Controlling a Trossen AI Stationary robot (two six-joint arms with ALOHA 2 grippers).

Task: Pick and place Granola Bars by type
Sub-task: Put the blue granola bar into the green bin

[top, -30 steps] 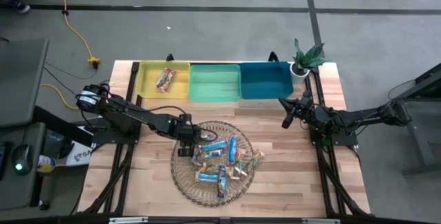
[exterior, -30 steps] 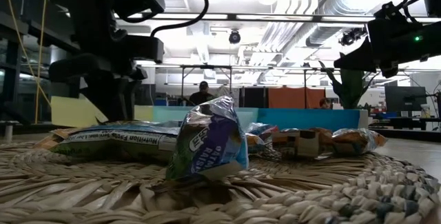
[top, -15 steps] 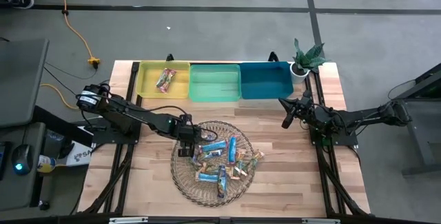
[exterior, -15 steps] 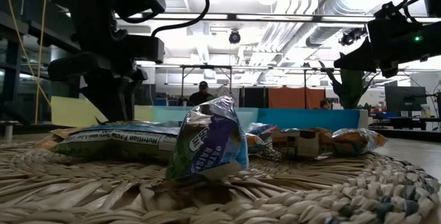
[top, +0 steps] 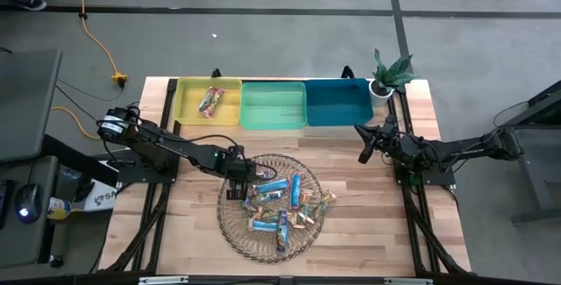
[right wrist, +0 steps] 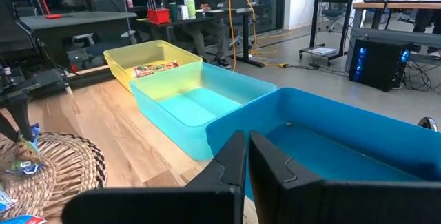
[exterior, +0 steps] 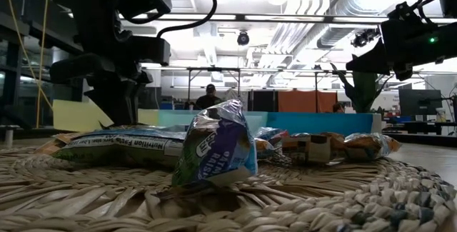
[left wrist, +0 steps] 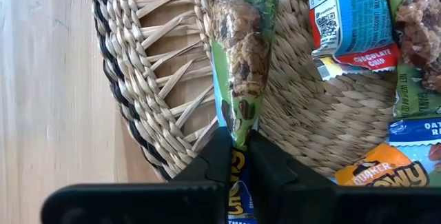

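Several granola bars [top: 280, 202] in blue, green and orange wrappers lie heaped on a round wicker plate [top: 237, 232] at the table's middle. One more bar [top: 210, 101] lies in the yellow bin [top: 188, 110]. My left gripper [left wrist: 239, 156] stands over the plate's left part [top: 235, 184] and is shut on a green bar [left wrist: 241, 58]. My right gripper [top: 364, 155] hangs shut and holding nothing above the table's right side, near the teal bin [top: 337, 101]; its fingers [right wrist: 231, 158] point toward the bins. My left gripper pinches the green bar between its two fingers near its middle, one finger on each long side. The wrapper is squeezed narrow there. The fingers slant steeply down from above. The rest of the bar lies on the wicker plate.
Yellow, green [top: 273, 105] and teal bins stand in a row along the far edge. A small potted plant [top: 390, 74] stands at the far right corner. Bare wood lies left and right of the plate. People sit in the room beyond the table.
My left gripper has shut on the green bar without moving from its place; in the low view its fingers stand closer together than before. The bars have kept still.
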